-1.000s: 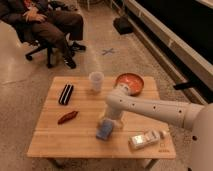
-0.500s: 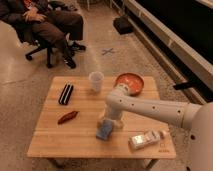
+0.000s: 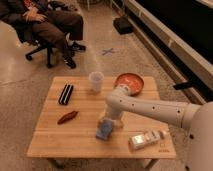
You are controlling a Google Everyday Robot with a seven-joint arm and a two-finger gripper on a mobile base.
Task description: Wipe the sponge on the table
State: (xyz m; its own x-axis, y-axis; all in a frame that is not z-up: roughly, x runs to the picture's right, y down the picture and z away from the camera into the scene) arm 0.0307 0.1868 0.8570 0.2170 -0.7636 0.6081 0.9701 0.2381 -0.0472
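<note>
Concrete floor, one seated person (image 3: 47,20) in the background, clear of the work. Low wooden table (image 3: 75,146) carries an orange bowl (image 3: 131,83) and a pale cup (image 3: 96,81) at the far edge, a dark red oblong (image 3: 67,117) to the left and a white-and-yellow packet (image 3: 145,140) front right. The sponge (image 3: 102,132) sits on the front centre of the top, apparently tipped up on an edge. The gripper (image 3: 108,123) is directly over it, arm bent down from the right, jaws spread wide rather than clenched. Contact with the sponge cannot be confirmed. Assessment: this placement suits either closing on the sponge to wipe, or having let it go after wiping. Bare planks around it leave room for strokes.
</note>
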